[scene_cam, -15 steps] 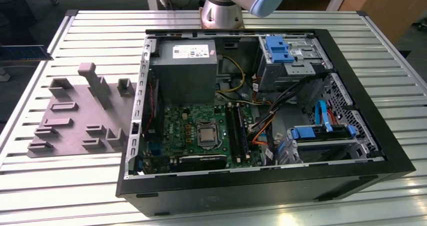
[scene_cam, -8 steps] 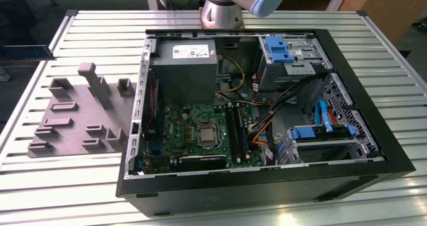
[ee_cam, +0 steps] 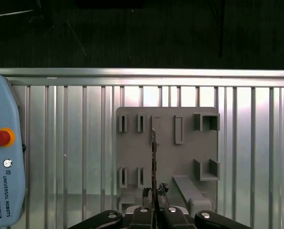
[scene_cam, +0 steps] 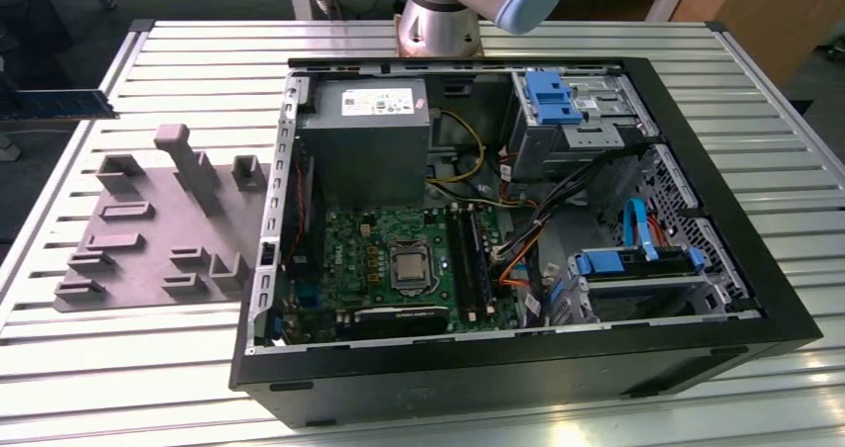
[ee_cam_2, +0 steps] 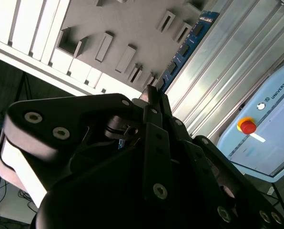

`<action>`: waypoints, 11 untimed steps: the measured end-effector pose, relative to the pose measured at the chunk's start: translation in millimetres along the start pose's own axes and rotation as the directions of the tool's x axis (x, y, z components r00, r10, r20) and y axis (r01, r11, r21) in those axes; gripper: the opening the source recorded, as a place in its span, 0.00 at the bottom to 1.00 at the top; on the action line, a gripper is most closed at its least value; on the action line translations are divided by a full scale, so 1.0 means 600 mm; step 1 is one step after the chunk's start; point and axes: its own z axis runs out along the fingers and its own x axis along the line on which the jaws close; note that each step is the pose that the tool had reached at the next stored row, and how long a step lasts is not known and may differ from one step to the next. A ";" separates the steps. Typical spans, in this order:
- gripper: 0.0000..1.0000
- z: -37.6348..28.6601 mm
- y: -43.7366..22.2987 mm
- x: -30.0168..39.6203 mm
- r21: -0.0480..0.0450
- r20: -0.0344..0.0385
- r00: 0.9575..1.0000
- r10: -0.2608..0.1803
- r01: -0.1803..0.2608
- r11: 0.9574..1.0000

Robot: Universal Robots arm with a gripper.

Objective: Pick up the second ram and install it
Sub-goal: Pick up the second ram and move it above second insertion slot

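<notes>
Exterior view: the open computer case (scene_cam: 528, 373) lies on its side on the slatted metal surface (scene_cam: 133, 368), and the green motherboard (scene_cam: 363, 254) shows inside it.
Tray: the grey tray (scene_cam: 145, 234) with raised blocks sits on the same surface, just beside the case on the exterior view's left.
Ram: the second ram (scene_cam: 59, 104) is a narrow blue-green stick at the far edge of the exterior view's left, up off the surface and well apart from the case.
Ram from the wrist: in the first wrist view the second ram (ee_cam: 153, 152) is seen on its thin edge, above the grey tray (ee_cam: 132, 152). In the second wrist view its flat blue side with dark chips (ee_cam_2: 185, 47) reaches out from the black fingers.
Claw: the claw (ee_cam: 154, 194) is narrow, its two fingers pressed on one end of the second ram. In the second wrist view the claw (ee_cam_2: 151, 102) is the dark mass close to the camera.
Pendant: a light blue control pendant (ee_cam: 1, 167) with a red button lies on the surface, apart from the tray.
</notes>
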 end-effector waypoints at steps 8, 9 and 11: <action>0.14 0.000 -0.009 0.000 0.000 0.000 1.000 0.000 0.000 1.000; 0.14 0.000 -0.010 0.000 0.000 0.000 1.000 0.000 0.000 1.000; 0.14 0.000 -0.013 0.000 0.000 0.000 1.000 0.000 0.000 1.000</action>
